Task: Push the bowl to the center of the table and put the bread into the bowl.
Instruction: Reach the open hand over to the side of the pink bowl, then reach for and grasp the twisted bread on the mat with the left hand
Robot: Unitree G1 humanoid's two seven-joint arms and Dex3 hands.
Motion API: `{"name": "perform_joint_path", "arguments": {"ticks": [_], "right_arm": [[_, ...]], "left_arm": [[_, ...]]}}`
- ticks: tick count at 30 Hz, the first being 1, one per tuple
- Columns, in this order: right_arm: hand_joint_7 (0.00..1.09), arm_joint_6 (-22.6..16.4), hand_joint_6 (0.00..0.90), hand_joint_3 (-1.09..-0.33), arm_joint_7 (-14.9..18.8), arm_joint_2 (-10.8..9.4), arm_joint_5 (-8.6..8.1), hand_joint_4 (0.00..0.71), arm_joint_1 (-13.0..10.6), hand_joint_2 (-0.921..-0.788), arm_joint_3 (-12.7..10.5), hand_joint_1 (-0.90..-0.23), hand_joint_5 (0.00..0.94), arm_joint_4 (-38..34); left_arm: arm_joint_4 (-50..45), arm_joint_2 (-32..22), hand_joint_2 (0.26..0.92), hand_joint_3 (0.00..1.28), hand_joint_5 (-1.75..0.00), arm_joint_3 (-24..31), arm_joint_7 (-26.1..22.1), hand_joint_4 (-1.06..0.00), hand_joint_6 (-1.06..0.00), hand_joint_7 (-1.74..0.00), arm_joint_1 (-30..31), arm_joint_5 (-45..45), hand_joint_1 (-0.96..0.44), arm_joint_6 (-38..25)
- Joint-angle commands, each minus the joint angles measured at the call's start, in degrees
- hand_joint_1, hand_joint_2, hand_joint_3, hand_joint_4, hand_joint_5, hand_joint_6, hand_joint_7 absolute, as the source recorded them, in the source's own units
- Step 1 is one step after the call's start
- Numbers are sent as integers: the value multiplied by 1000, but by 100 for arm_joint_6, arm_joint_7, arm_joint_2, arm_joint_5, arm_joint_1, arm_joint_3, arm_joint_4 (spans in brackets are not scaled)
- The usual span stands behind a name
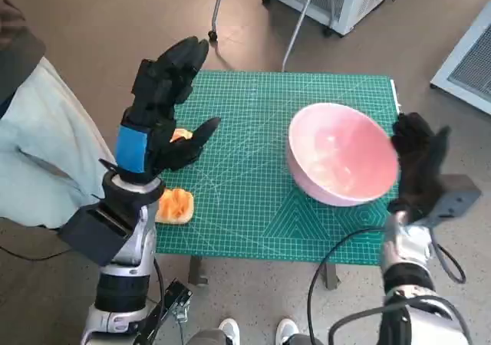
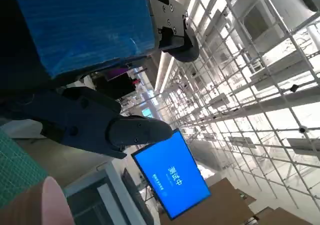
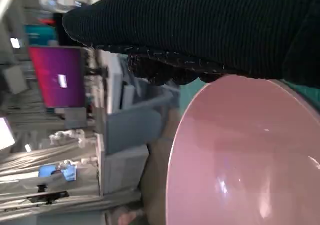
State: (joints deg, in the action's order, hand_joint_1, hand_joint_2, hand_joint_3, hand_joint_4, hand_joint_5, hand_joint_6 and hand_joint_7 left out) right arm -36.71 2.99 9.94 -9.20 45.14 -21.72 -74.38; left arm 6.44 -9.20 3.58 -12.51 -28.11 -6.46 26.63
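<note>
Bowl [image 1: 343, 154] pink, unmarked; blue screen [image 2: 172, 179] reads 测试中 ("testing").

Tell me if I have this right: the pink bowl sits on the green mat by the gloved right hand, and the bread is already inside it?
Not quite. The bowl is on the mat beside the right hand, but it is empty. The head view shows the bread lying on the mat's opposite edge, by the left hand.
</note>
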Motion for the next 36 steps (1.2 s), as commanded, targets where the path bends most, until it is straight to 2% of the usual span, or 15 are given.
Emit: {"name": "perform_joint_path", "arguments": {"ticks": [1,8,19,29,36], "right_arm": [[672,265,137,-788,-54,-208,-77,323,122,-921,-83,-580,18,-121],[643,472,146,-795,-130,-366,-52,312,376,-921,-155,-528,7,-160],[619,742,139,-820,-414,-567,32,321,727,-921,-131,-518,9,-198],[645,813,175,-816,-455,-708,8,330,903,-921,-161,-521,12,-195],[668,807,190,-800,-437,-703,42,345,981,-921,-141,-519,17,-177]], "left_arm": [[-31,-77,921,313,-4,40,2,-315,-163,-537,89,76,-400,31],[-106,-118,921,313,-4,30,-7,-315,-168,-524,155,75,-405,6],[-216,-223,921,308,-5,64,-67,-323,-198,-467,311,-9,-415,-13],[-276,-270,921,300,-3,135,-113,-325,-237,-400,446,-53,-428,-5],[-297,-257,921,299,0,158,-108,-322,-254,-377,515,-48,-431,-12]]}}
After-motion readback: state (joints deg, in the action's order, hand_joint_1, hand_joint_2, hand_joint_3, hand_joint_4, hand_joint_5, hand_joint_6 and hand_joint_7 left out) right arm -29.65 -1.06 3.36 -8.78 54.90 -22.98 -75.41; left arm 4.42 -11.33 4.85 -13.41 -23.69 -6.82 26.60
